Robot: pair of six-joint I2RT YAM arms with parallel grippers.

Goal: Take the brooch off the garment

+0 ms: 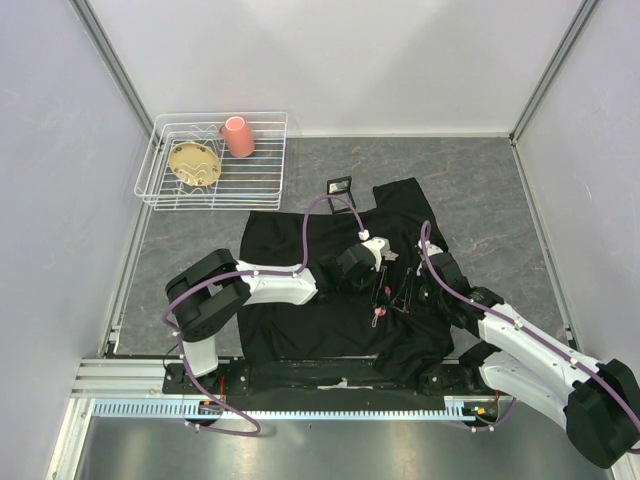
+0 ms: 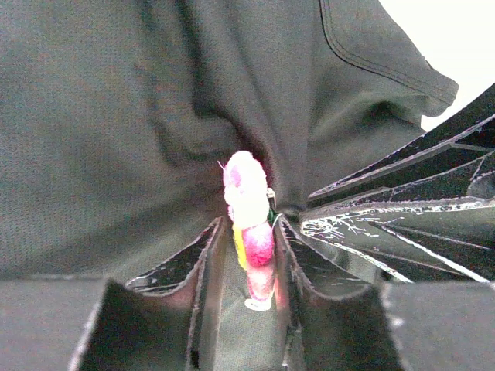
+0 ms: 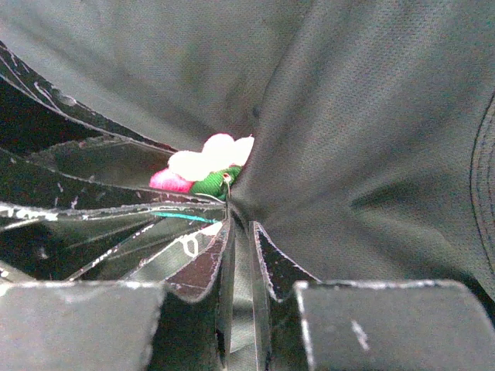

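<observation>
The garment (image 1: 290, 225) is a black shirt spread over the table's middle. The brooch (image 2: 247, 201), a fuzzy pink, white and yellow piece with a green bit, sticks up from a pucker in the cloth. My left gripper (image 2: 249, 224) is open and straddles it: the right finger touches the brooch, while a narrow gap shows at the left finger. My right gripper (image 3: 242, 226) comes from the opposite side and is shut on a fold of the garment (image 3: 363, 139) just beside the brooch (image 3: 203, 171). From above, both grippers meet over the brooch (image 1: 377, 317).
A white wire basket (image 1: 150, 190) at the back left holds a pink cup (image 1: 238, 136) and a tan dish (image 1: 193, 162). A small black framed object (image 1: 339, 186) lies by the shirt's collar. Grey walls close in on three sides.
</observation>
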